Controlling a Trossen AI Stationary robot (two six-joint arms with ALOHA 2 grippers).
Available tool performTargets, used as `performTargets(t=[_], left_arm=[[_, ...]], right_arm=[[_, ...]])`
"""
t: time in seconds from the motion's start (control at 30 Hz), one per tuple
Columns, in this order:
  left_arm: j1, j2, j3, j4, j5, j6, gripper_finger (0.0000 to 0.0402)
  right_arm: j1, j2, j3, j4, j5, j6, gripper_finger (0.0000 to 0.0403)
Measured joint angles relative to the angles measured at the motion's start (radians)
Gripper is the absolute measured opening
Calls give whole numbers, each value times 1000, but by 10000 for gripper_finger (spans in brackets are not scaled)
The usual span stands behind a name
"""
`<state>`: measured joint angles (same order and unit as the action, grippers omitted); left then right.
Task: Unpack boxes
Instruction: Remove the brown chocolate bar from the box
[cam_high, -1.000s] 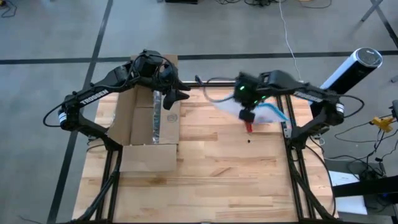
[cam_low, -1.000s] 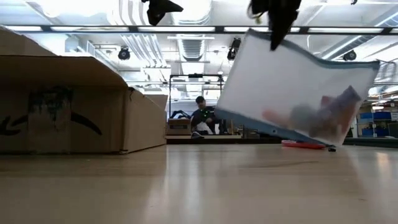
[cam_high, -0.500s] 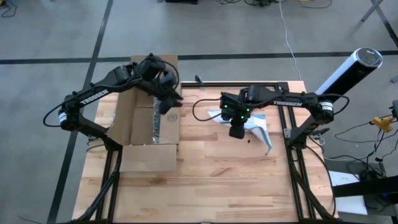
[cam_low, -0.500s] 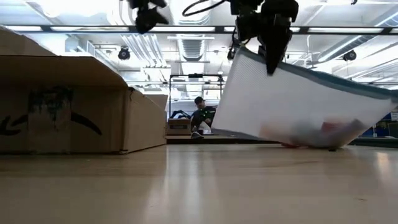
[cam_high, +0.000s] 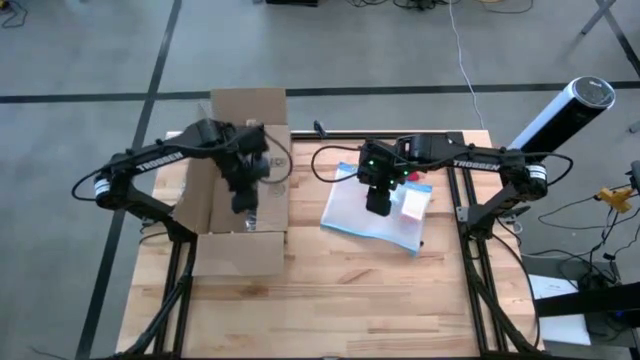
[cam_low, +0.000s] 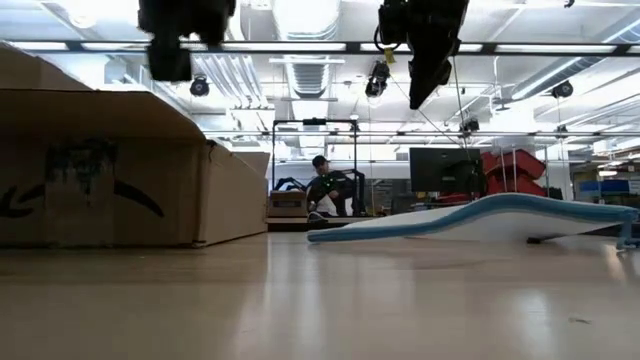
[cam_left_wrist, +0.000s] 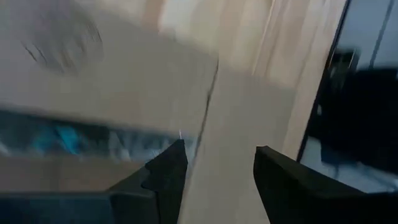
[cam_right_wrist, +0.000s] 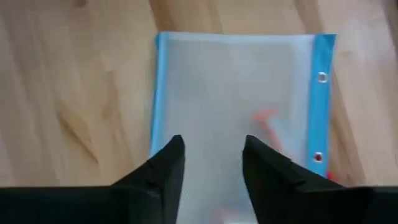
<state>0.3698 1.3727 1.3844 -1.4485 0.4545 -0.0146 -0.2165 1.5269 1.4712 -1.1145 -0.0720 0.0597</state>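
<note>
The brown cardboard box stands on the table's left part, with flaps spread and shiny plastic-wrapped contents showing between them. My left gripper hovers open above the box's middle, its fingers over the cardboard. A clear plastic pouch with blue edges lies flat on the table right of the box, something red showing through it. My right gripper hangs open straight above the pouch. In the low view it is well clear of the pouch.
Bare wood stretches across the table's near half. A black-and-white cylinder stands off the table's far right corner. A person sits far behind the table in the room.
My right gripper has carried the pouch toward the table's left and down, then let go and risen. The pouch, which hung tilted below it, now lies flat on the wood. My left gripper has gone from the box's far edge toward the near edge, over its middle.
</note>
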Motion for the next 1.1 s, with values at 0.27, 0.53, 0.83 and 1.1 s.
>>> performTargets(t=[0.27,0.53,0.83,1.1], left_arm=[[-151,0,-285,33,0,-105,171],[-196,0,-561,354,-58,-292,183],[-210,-1,-608,554,-83,-286,16],[-225,-15,-377,650,-65,-175,2]], right_arm=[[-2,0,0,10,4,1,190],[-2,0,0,80,5,1,188],[-2,0,0,89,5,35,182],[-11,-5,-1,99,15,53,172]])
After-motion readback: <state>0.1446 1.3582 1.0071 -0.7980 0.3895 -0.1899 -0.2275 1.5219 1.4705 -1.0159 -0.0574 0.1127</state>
